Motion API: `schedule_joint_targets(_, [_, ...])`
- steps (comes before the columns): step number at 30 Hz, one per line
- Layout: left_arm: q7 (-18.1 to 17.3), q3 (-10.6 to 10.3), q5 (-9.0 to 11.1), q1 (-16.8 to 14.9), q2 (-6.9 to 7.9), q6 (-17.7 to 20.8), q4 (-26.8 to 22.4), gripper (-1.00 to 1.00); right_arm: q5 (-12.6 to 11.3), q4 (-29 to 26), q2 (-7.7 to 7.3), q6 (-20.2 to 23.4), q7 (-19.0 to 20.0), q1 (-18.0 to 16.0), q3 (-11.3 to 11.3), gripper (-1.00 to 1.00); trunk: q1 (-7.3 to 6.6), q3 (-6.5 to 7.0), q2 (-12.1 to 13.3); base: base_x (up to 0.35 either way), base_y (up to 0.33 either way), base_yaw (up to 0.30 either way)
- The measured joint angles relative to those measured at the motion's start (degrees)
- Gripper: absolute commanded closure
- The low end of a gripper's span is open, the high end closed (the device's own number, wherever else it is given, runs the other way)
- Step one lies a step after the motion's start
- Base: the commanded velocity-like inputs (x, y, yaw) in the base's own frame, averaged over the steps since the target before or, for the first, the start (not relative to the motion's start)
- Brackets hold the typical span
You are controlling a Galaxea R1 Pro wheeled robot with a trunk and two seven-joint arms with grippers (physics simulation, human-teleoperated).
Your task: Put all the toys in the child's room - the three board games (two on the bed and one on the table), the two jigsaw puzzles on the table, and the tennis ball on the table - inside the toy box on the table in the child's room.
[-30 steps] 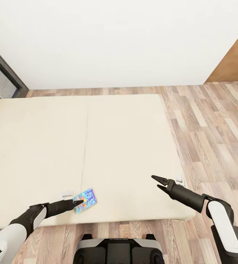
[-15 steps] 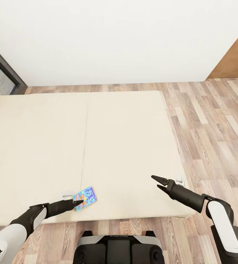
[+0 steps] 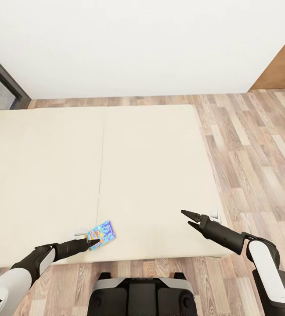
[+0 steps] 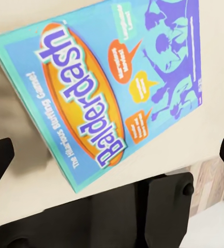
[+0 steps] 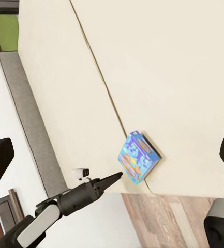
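The wide beige bed [image 3: 151, 175] is lying on the wood-plank floor [image 3: 256, 145] below a white wall [image 3: 138, 44]. Near the bed's front edge, on its centre seam, the small blue board game [image 3: 101, 233] is lying flat on the mattress, printed "Balderdash". The left claw [image 3: 93, 242] is reaching to the box's near corner; its fingers are parted there. The right claw [image 3: 188, 218] is hanging over the bed's right part, well apart from the box, its fingers spread and holding nothing.
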Motion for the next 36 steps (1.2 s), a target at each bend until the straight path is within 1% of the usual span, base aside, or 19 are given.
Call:
schedule_joint_targets(10, [-0.04, 0.02, 0.0, 0.0, 0.0, -0.51, 0.0, -1.0, 0.16, 0.01, -0.01, 0.0, 0.08, 0.0, 0.05, -1.0, 0.0, -0.95, 0.0, 0.0, 0.0, 0.0])
schedule_joint_targets(19, [-0.56, 0.05, 0.01, 0.0, 0.07, -3.13, 0.0, -1.0, 0.33, 0.01, 0.05, 0.0, 0.02, 0.0, 0.16, -1.0, 0.0, -1.8, 0.0, 0.0, 0.0, 0.0])
schedule_joint_targets(25, [-0.62, 0.09, 0.01, 0.0, 0.09, -3.52, 0.0, -1.0, 0.26, 0.01, -0.02, -1.13, 0.05, 0.0, 0.31, -1.0, 0.0, -2.34, 0.0, 0.0, 0.0, 0.0])
schedule_joint_targets(28, [-0.47, 0.19, 0.02, 0.0, 0.11, -3.34, 0.0, -1.0, 0.25, -0.01, -0.06, -1.51, 0.06, 0.0, 0.38, -1.0, 0.0, -2.47, 0.0, 0.0, 0.0, 0.0])
schedule_joint_targets(30, [-0.17, 0.09, 0.46, -0.52, -0.35, -3.75, 0.35, -1.0, -0.43, -0.65, -0.35, -1.41, -0.18, -0.01, -0.07, -1.0, 0.0, -2.47, -0.01, 0.0, 0.0, 0.0])
schedule_joint_targets(32, [-0.17, 0.08, 0.45, -0.53, -0.35, -3.74, 0.35, -1.0, -0.84, -1.09, -0.35, -1.44, -0.2, -0.01, -0.05, -1.0, 0.0, -2.47, -0.01, 0.0, 0.0, 0.0])
schedule_joint_targets(35, [-0.17, 0.2, 0.56, -0.6, -0.4, -3.7, 0.2, -1.0, -0.65, -1.01, -0.32, -1.48, -0.25, 0.0, 0.04, -1.0, 0.0, -2.47, -0.01, 0.0, 0.0, 0.0])
schedule_joint_targets(36, [-0.23, 0.52, 0.95, -0.93, -0.43, -3.38, -0.13, -1.0, -0.27, -0.68, -0.64, -1.53, -0.57, 0.0, 0.29, -1.0, 0.0, -2.47, -0.01, 0.0, 0.0, 0.0])
